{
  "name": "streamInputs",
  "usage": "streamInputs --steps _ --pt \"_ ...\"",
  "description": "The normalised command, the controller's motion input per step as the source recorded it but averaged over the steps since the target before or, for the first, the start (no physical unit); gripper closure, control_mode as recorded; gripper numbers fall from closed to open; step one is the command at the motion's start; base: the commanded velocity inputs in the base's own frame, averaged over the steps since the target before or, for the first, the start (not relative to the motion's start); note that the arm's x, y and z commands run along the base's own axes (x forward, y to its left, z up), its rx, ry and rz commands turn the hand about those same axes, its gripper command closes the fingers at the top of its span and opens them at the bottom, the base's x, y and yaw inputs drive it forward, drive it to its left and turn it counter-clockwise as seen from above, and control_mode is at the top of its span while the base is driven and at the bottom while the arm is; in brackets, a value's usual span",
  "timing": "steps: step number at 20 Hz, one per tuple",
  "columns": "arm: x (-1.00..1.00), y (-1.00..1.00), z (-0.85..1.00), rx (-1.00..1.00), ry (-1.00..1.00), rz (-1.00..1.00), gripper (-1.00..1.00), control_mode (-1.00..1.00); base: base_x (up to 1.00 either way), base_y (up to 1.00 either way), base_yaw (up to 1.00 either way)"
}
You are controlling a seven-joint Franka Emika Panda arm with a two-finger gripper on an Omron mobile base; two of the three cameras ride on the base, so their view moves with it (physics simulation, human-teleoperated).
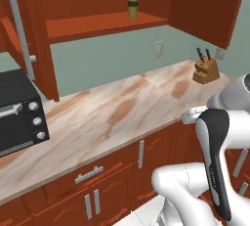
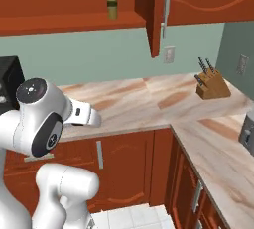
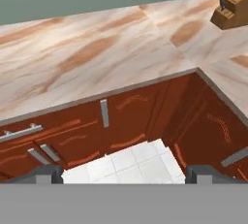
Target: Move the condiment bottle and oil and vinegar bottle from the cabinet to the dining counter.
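1. We are seeing the oil and vinegar bottle (image 1: 133, 4) standing upright on the open cabinet (image 1: 105, 24) shelf, high above the bench (image 1: 112, 112).
2. We are judging the reach long: the slim bottle could tip if a fingertip clips it, or the arm could brush the open door (image 2: 154, 12).
3. We are carrying our pincer (image 3: 125, 173) low, fully spread, holding and touching nothing, pointing at the lower cupboards.
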Motion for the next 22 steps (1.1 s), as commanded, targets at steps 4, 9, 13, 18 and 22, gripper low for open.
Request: streamInputs --steps 4,9,13,18,22 --pt "0.00 0.00 0.00 0.00 0.00 0.00 -1.00 1.00 0.80 0.12 0.19" --pt "0.00 0.00 0.00 0.00 0.00 0.00 -1.00 1.00 0.70 -0.13 0.17" --pt "0.00 0.00 0.00 0.00 0.00 0.00 -1.00 1.00 0.53 -0.17 0.33" --pt "0.00 0.00 0.00 0.00 0.00 0.00 -1.00 1.00 0.33 -0.21 0.43" --pt "0.00 0.00 0.00 0.00 0.00 0.00 -1.00 1.00 0.32 -0.27 0.34"
